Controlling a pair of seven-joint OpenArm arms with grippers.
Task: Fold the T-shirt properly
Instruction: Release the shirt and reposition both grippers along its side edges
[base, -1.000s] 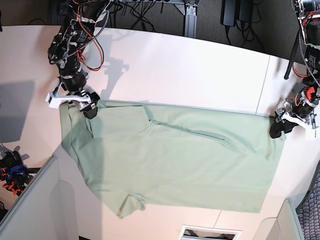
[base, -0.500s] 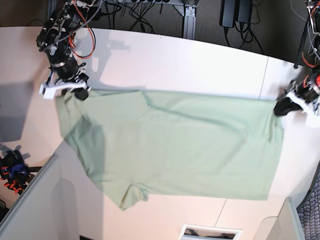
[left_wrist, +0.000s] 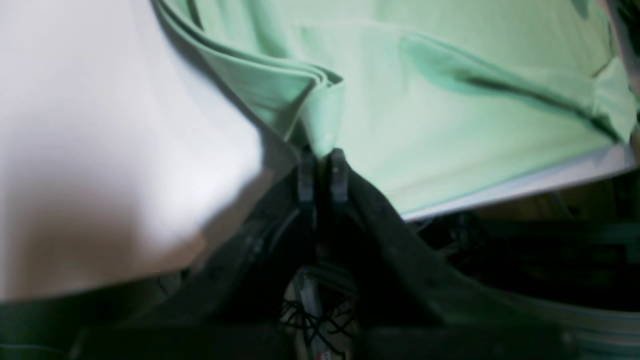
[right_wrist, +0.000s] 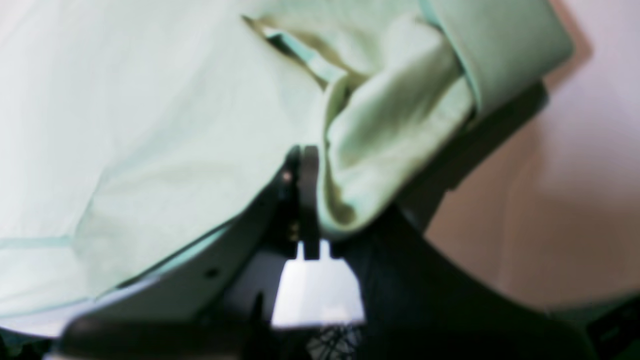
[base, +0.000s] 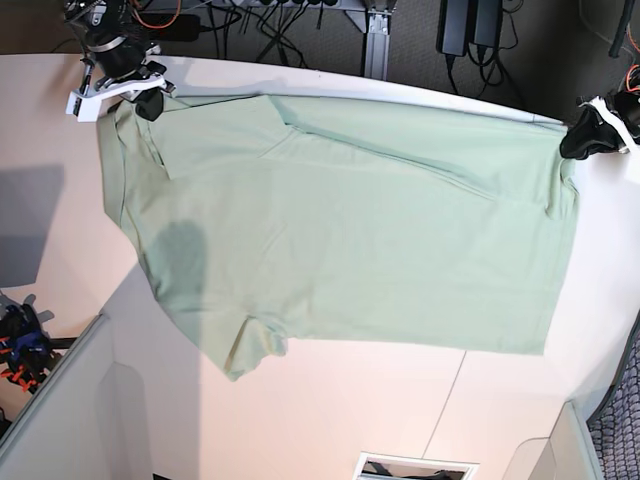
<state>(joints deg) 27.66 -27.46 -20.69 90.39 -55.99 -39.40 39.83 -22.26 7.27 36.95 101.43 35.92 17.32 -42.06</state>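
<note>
Grippers, my left one (base: 592, 132) and right one (base: 140, 96), are both pinching corners of the big, pale green cloth T-shirt (base: 340, 240).

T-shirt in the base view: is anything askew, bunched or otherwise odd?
The T-shirt hangs stretched between the right gripper and left gripper, both shut on its far edge. One sleeve sticks out at the near edge, and cloth bunches beside the right jaws. No damage shows.
</note>
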